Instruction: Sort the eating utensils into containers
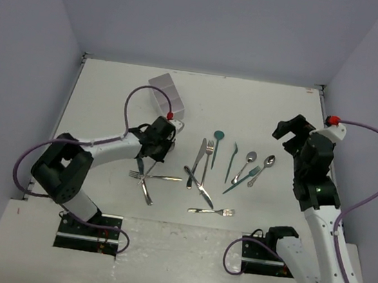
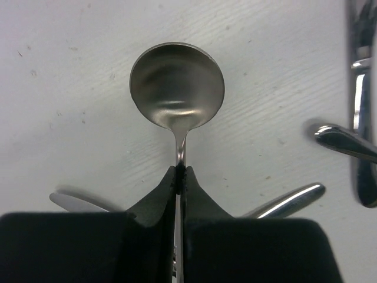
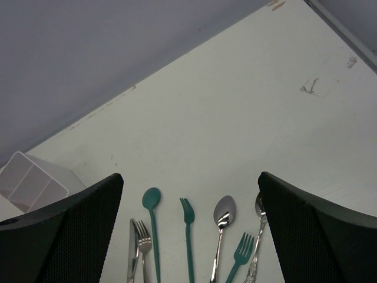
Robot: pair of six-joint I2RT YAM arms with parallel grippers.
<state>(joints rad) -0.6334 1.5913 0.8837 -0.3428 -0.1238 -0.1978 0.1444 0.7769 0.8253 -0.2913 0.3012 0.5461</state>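
Note:
My left gripper (image 1: 159, 142) (image 2: 179, 171) is shut on the neck of a silver spoon (image 2: 177, 85), whose bowl points away from the fingers over the white table. The white three-compartment organiser (image 1: 166, 93) stands just behind it and also shows in the right wrist view (image 3: 29, 183). Several utensils lie in the middle: a teal spoon (image 1: 217, 145) (image 3: 151, 200), a teal fork (image 1: 232, 160) (image 3: 187, 215), silver spoons (image 1: 247, 164) (image 3: 224, 212), a knife (image 1: 197, 160) and a silver fork (image 1: 212, 211). My right gripper (image 1: 291, 130) (image 3: 189, 177) is open and empty, raised right of them.
A crossed silver fork and knife (image 1: 148, 178) lie just in front of my left gripper; the fork's handle and the knife's tip show beside its fingers. Grey walls close the table at the back and sides. A purple cable loops over each arm.

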